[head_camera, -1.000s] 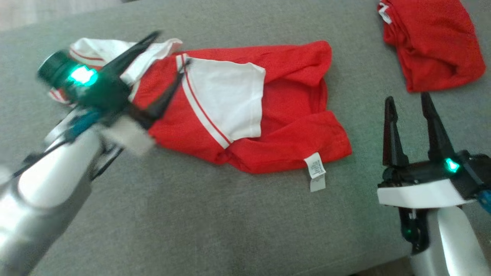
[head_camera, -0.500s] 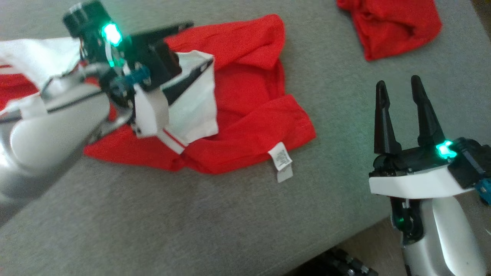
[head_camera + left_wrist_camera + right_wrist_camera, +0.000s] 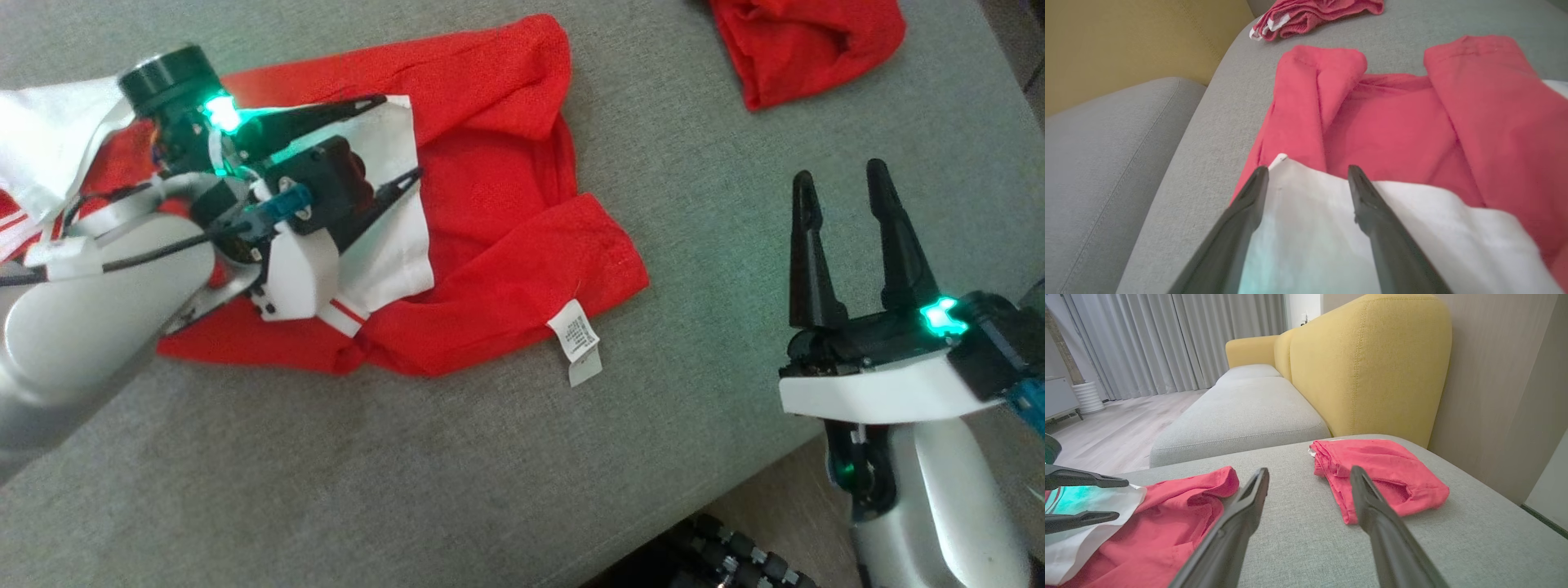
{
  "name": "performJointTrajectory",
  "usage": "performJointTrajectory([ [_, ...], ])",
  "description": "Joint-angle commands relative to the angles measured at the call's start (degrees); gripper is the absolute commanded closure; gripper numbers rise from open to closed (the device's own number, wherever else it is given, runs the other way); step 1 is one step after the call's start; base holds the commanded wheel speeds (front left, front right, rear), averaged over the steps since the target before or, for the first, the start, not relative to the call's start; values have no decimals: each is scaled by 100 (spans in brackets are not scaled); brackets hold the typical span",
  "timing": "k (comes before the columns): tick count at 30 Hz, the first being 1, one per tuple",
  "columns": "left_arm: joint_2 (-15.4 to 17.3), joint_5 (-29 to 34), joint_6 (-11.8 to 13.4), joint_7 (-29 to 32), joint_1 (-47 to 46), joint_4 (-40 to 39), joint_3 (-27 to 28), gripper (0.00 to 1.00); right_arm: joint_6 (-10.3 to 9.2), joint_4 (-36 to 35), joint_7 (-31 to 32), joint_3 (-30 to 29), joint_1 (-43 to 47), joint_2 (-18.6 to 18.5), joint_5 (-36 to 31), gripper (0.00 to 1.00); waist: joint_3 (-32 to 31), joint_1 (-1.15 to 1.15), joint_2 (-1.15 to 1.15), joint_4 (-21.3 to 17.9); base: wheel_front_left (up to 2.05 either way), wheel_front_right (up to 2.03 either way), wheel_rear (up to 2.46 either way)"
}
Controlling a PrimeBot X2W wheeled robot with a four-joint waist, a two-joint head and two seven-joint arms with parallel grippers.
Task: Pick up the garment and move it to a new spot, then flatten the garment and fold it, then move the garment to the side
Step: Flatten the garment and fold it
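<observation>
While both arms sit over the grey fabric sofa cushion (image 3: 408,474), neither holds anything.

Left gripper (image 3: 400,137): fingers spread fairly wide, nothing pinched between them. In the left wrist view the left gripper (image 3: 1307,169) is over the white sleeve panel (image 3: 1412,228) of the red-and-white knit garment (image 3: 1392,134), tips close to the panel's far edge. Can't tell whether the tips touch the cloth. Red body of the garment runs on past the tips and off to their right, with two rolled folds ahead.

Garment lies crumpled, not flat, on the cushion. Head view: most of the red part (image 3: 506,204) is beyond and to the right of the left gripper, and more white cloth bunches behind its wrist. Small white care label (image 3: 574,339) hangs off the garment hem, lying on the cushion between the two grippers, nearer the left.

Right gripper (image 3: 839,171): fingers apart at moderate width, empty, well clear of the garment to its left. Right wrist view: right gripper (image 3: 1309,470) points across the cushion. Second folded red garment (image 3: 1384,473) lies just past its right finger. Task garment (image 3: 1180,510) is off its left finger. Yellow upholstered sofa back (image 3: 1363,367) rises beyond both.
</observation>
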Motion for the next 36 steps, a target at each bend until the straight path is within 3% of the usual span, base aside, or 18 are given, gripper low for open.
performJointTrajectory([
  [1,143,45,11,-42,-286,-85,274,0,-5,-190,-13,105,-60,-28,52,0,1,0,0,3,0,0,0],
  [19,7,224,11,-99,-390,295,274,0,-5,-132,-13,255,-43,-28,72,0,100,0,0,-159,0,0,0],
  [20,9,223,11,-63,-361,279,274,21,-5,-125,-13,256,-40,-28,72,0,94,0,0,-161,0,0,0],
  [21,12,216,11,-40,-341,252,274,50,-5,-119,-13,254,-40,-28,73,0,89,0,0,-160,0,0,0],
  [22,13,205,11,-34,-319,209,274,62,-5,-115,-13,251,-44,-28,75,0,84,0,0,-156,0,0,0],
  [23,17,200,11,-34,-303,161,274,86,-5,-111,-13,248,-47,-28,74,0,79,0,0,-150,0,0,0],
  [24,20,192,11,-33,-299,126,274,100,-5,-108,-13,246,-49,-28,68,0,76,0,0,-138,0,0,0],
  [30,-8,224,11,-285,-386,-9,273,100,-5,-93,-13,246,-56,-28,-11,0,18,0,0,16,0,0,0],
  [36,193,-52,11,-1408,-819,-6,333,100,-5,130,-13,200,87,-28,-121,0,-272,0,0,410,0,0,0],
])
